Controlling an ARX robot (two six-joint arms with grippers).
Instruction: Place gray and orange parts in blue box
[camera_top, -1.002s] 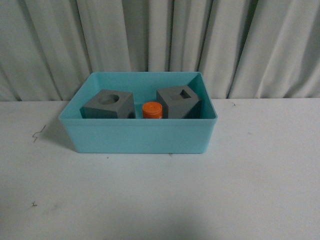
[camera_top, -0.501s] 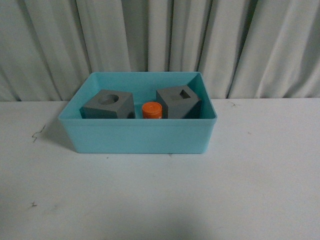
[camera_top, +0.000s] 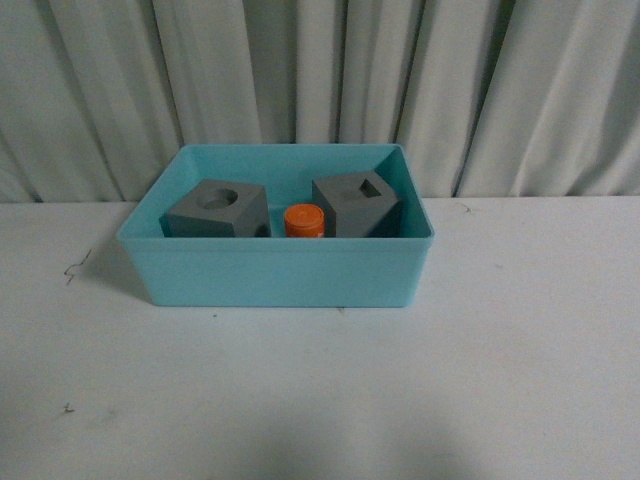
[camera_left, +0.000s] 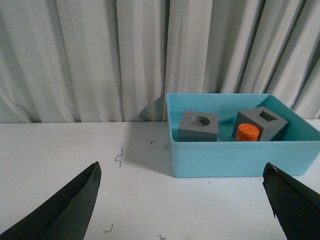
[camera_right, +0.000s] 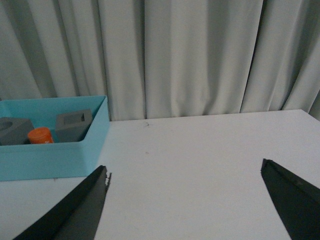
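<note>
The blue box (camera_top: 280, 275) stands on the white table at the back middle. Inside it sit the gray cube with a round recess (camera_top: 218, 210) on the left, the gray cube with a square recess (camera_top: 357, 203) on the right, and the orange cylinder (camera_top: 304, 220) between them. All also show in the left wrist view: the box (camera_left: 240, 157), round-recess cube (camera_left: 199, 126), square-recess cube (camera_left: 262, 122), cylinder (camera_left: 247, 133). My left gripper (camera_left: 182, 172) is open and empty, well short of the box. My right gripper (camera_right: 185, 170) is open and empty over bare table, the box (camera_right: 50, 160) off to one side.
Grey-white curtains (camera_top: 320, 80) hang close behind the box along the table's back edge. Small dark marks (camera_top: 75, 268) lie on the table left of the box. Neither arm shows in the front view.
</note>
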